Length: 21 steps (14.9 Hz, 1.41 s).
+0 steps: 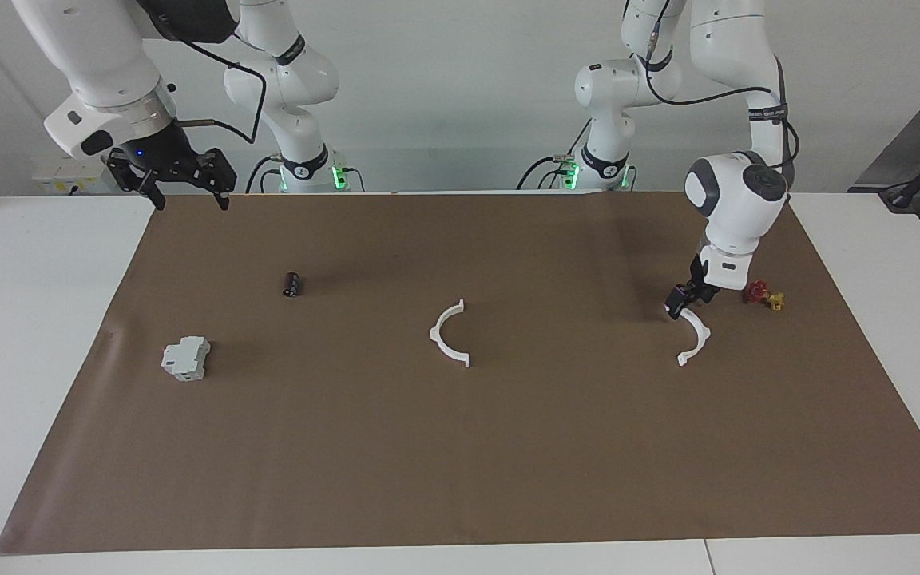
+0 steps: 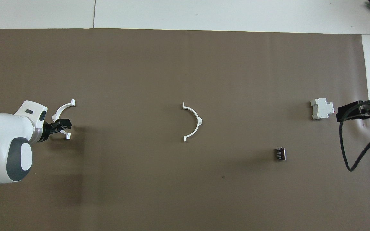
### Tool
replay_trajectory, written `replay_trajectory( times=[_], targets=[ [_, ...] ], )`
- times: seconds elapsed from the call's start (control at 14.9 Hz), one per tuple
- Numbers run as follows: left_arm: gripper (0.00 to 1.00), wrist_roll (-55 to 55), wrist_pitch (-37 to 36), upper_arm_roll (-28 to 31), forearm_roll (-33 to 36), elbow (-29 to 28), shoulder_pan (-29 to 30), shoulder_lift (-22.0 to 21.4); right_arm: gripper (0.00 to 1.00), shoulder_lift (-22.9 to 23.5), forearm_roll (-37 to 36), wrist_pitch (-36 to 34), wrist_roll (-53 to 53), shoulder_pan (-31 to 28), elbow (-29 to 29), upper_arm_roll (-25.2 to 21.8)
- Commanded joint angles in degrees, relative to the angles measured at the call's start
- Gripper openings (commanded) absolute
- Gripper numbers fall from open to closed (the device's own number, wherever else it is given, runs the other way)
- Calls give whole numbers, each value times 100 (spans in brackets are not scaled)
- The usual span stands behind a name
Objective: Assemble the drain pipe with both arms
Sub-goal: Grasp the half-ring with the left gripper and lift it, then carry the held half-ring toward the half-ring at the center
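Two white arcs lie well apart on the brown mat (image 1: 508, 447): one arc (image 1: 450, 334) in the middle, the other arc (image 1: 693, 337) toward your left arm's end. Your left gripper (image 1: 677, 304) is down at the end of that arc nearer the robots, with its jaws spread around the thin strip; I cannot tell if they pinch it yet. The arc runs from that end away from the robots, bulging toward the left arm's end. Your right gripper (image 1: 185, 192) waits high over the mat's edge, jaws wide and holding nothing. From above, the left gripper (image 2: 61, 124) sits across the arc (image 2: 62, 110), between its two tabs. The facing view shows how low it is.
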Motion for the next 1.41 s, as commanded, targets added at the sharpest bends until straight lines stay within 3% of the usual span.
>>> replay_trajectory(
  times=[0.0,0.4,0.54,0.67,0.87,1.35],
  targets=[
    [94,-270,160,34,-64,-74,-108,42,100,-86,119,-44,-171,-116,-44,55],
    [91,-218,160,34,-64,-65,-117,51,100,-86,127,-44,-171,-116,-44,55],
    [82,-218,151,34,-64,-65,-117,51,100,-86,127,-44,-171,-116,-44,55],
    [60,-218,151,34,-64,-65,-117,51,100,-86,118,-44,-171,-116,-44,55],
    [0,-209,142,34,-64,-65,-117,42,100,-86,127,-44,-171,-116,-44,55],
    [0,-514,81,25,-64,-4,-309,51,100,-86,119,-44,-171,-116,-44,55]
  ],
)
